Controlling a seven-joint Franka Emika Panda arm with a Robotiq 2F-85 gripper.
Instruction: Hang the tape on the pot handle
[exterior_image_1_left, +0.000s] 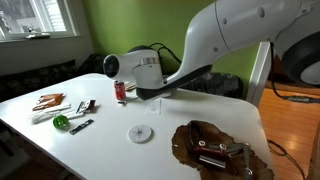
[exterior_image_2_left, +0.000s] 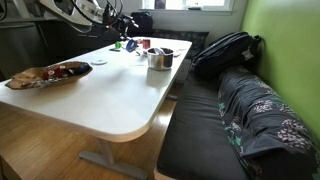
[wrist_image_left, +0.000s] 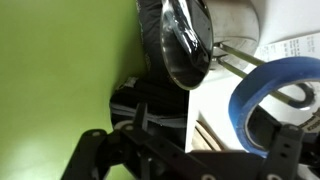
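In the wrist view the shiny steel saucepan (wrist_image_left: 185, 40) lies at the top, and its thin metal pot handle (wrist_image_left: 240, 62) runs toward the right. The blue tape (wrist_image_left: 262, 92) is a ring tilted around the far end of the handle, whose tip shows inside the ring. My gripper (wrist_image_left: 190, 140) has its two dark fingers wide apart. The right finger is next to the tape, and I cannot tell whether they touch. The saucepan also stands on the white table in an exterior view (exterior_image_2_left: 160, 58), with the gripper (exterior_image_2_left: 128, 28) beyond it.
A red can (exterior_image_1_left: 120, 90) stands near the saucepan. A flat white disc (exterior_image_1_left: 140, 132), a green item (exterior_image_1_left: 60, 122) and small tools lie on the table. A wooden tray (exterior_image_1_left: 210, 145) sits at one end. A black backpack (exterior_image_2_left: 225, 50) rests on the bench.
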